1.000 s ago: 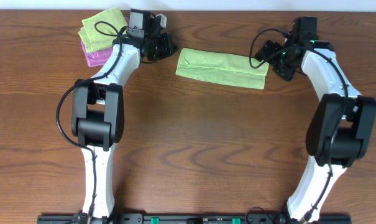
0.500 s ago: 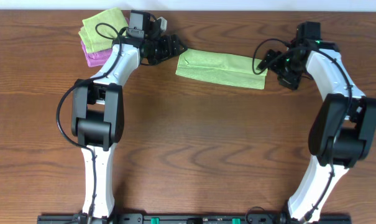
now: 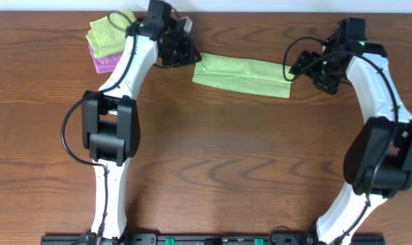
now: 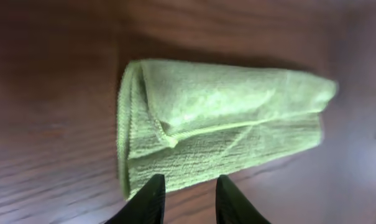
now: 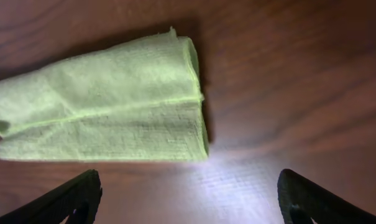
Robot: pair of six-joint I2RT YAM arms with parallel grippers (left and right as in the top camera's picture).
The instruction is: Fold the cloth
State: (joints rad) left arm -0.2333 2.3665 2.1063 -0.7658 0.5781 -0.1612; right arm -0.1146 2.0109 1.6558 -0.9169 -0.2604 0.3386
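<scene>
Cloth (image 3: pixel 243 75) lies unmoved, a long folded strip at the far middle of the table (image 3: pixel 212 150). Left gripper (image 4: pixel 188 182) has moved up to its left end, fingers narrowly parted, empty. Right gripper (image 5: pixel 188 180) has backed off, spread wide, empty. Likely next: the crosswise fold.

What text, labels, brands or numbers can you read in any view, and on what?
None readable.
The lime-green cloth: no print, and no tag showing in any view.
The stacked cloths at the far corner: no markings.
The table: bare wood grain.
The left arm and right arm: no legible markings; any there are too small to read.
</scene>
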